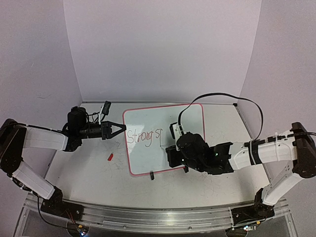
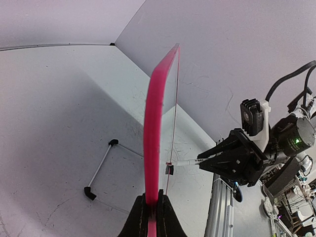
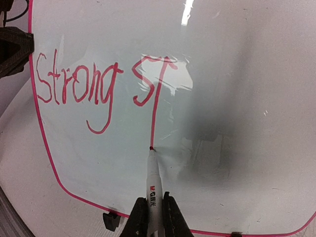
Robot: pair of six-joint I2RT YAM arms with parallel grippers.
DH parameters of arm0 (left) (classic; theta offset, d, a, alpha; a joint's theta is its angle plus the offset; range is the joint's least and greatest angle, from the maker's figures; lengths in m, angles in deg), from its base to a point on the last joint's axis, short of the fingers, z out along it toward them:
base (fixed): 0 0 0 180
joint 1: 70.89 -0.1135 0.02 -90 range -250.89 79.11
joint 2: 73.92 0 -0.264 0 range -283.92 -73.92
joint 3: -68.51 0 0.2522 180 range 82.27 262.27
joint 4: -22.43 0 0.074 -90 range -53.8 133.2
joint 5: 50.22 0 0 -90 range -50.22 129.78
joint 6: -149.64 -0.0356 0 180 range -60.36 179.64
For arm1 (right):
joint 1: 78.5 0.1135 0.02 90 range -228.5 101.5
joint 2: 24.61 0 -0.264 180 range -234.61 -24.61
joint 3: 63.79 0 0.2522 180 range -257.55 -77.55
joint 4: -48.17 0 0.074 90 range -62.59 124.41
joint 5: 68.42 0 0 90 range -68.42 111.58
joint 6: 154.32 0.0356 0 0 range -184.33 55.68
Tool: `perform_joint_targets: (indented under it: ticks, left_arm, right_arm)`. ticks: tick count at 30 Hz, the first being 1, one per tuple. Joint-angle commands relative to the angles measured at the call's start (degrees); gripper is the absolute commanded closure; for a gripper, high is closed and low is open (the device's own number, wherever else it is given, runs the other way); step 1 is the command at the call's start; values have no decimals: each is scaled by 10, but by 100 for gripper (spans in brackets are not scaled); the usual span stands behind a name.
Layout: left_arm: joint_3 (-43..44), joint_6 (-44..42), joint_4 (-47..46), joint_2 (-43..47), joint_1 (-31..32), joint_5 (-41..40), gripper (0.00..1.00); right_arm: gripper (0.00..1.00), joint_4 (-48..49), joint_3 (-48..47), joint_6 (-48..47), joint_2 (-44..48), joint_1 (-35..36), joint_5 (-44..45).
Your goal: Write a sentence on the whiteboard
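The whiteboard [image 1: 173, 121] is being clamped edgewise by the left gripper [image 1: 124, 130]; a marker [image 3: 153, 180] is being held by the right gripper [image 3: 154, 211], tip on the sentence [image 3: 79, 84].

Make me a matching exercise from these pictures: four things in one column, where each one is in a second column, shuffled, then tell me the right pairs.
Things
1. glossy white rectangular whiteboard with a red-pink rim
2. slim white marker pen
3. small red piece
4. red handwritten lettering

Places
A. loose on the tabletop, left of the board
B. on the board's left half
C. clamped at its left edge by the left gripper
D. held in the right gripper, tip on the board

Pairs: 1-C, 2-D, 3-A, 4-B
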Motion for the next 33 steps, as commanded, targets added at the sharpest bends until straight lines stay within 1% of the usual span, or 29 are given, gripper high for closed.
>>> perform_joint_targets:
  ticks: [1, 5, 9, 12, 22, 33]
  left_arm:
    - [19, -10, 3, 1, 10, 4, 100]
    - [19, -10, 2, 3, 10, 4, 100]
    - [19, -11, 2, 2, 10, 4, 100]
    - [19, -10, 2, 1, 10, 5, 100]
    - [20, -11, 3, 0, 10, 5, 100]
    - [19, -11, 3, 1, 10, 5, 100]
  right_arm:
    - [100, 8, -18, -11, 17, -2, 8]
    - [100, 33, -28, -30, 48, -5, 11]
    - [100, 73, -22, -52, 54, -34, -16]
    - [100, 75, -35, -63, 47, -44, -18]
    - [100, 80, -50, -80, 23, -46, -24]
    - [100, 69, -54, -65, 9, -53, -10]
